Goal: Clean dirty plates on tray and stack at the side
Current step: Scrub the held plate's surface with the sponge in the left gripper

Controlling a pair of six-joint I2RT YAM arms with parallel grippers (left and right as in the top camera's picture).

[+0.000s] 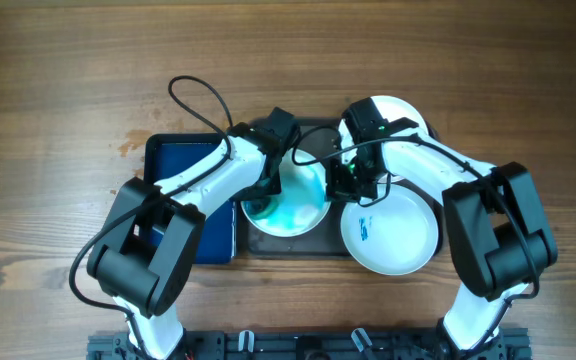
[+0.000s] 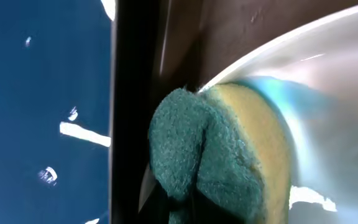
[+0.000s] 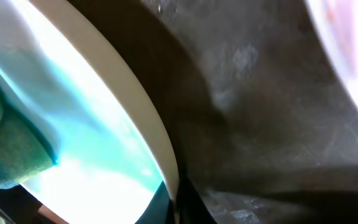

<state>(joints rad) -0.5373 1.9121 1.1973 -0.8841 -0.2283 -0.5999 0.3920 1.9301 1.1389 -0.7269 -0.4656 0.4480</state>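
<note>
While the left arm point(image 1: 198, 180) and right arm point(image 1: 438, 165) bend in over the tray point(image 1: 298, 246), the left jaws squeeze a green and yellow sponge point(image 2: 222, 155) onto the middle plate point(image 1: 293, 215), and the right jaws pinch its rim. That plate sits on the tray, smeared bright teal.

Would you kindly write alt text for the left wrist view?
A green-backed yellow foam sponge presses against a round white plate smeared blue-teal; to its left, a dark brown tray and a dark blue tray.
</note>
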